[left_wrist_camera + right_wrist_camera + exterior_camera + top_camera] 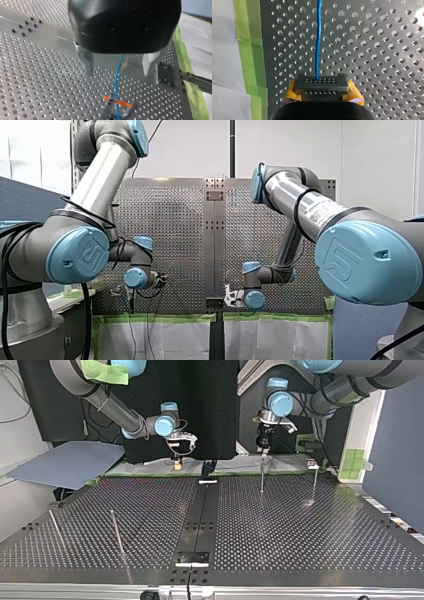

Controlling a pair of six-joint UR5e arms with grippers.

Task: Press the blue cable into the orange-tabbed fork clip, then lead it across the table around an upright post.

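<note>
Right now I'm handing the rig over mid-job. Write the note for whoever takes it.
Left gripper: open, straddling the blue cable without gripping it.
Right gripper: shut on the cable, which runs straight ahead from its yellow pads over the table.
Done: the cable passes through the orange-tabbed fork clip. I cannot tell whether it is fully seated.
Left: lead the cable across the table around an upright post. In the top view no cable shows at the posts.

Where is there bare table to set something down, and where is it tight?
In the top view, bare table lies between the centre strip and the left posts, and from the right posts to the near edge. Tight: the far edge, with left gripper, right gripper, cable and clip.
</note>
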